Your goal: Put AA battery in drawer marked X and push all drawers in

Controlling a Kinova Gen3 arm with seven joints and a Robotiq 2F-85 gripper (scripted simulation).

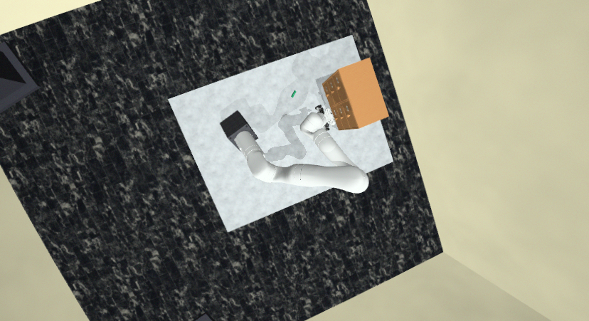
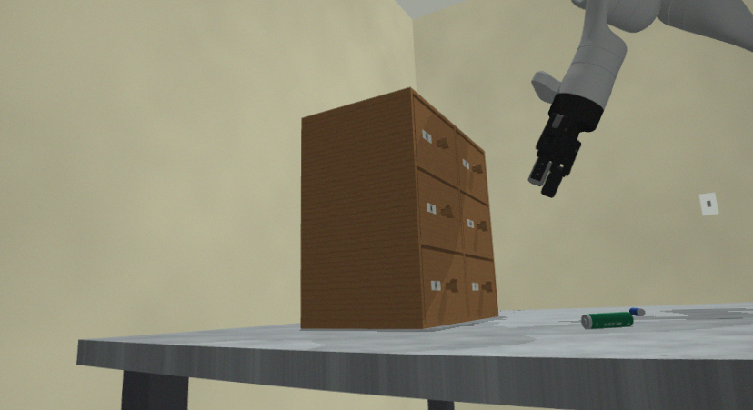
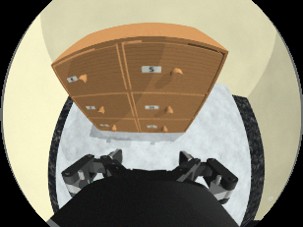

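The wooden chest (image 1: 364, 94) (image 2: 363, 223) (image 3: 148, 30) stands upright with its drawers in two columns of three, all looking pushed in. The top right label in the wrist view (image 3: 151, 69) reads S. The top left label (image 3: 72, 79) could be K or X; the others are too small to read. A green battery (image 1: 293, 94) (image 2: 608, 320) lies on the table, with a blue battery (image 2: 637, 312) behind it; I cannot tell which is the AA. My gripper (image 2: 543, 187) (image 3: 151, 157) is open and empty, tilted, in the air in front of the chest front, touching nothing.
The pale table (image 1: 205, 154) (image 2: 263, 375) carries the chest near one end. A dark block (image 1: 235, 122) stands at the arm's base. The arm (image 1: 325, 176) reaches over the table and hides part of it in the top view, where the blue battery does not show.
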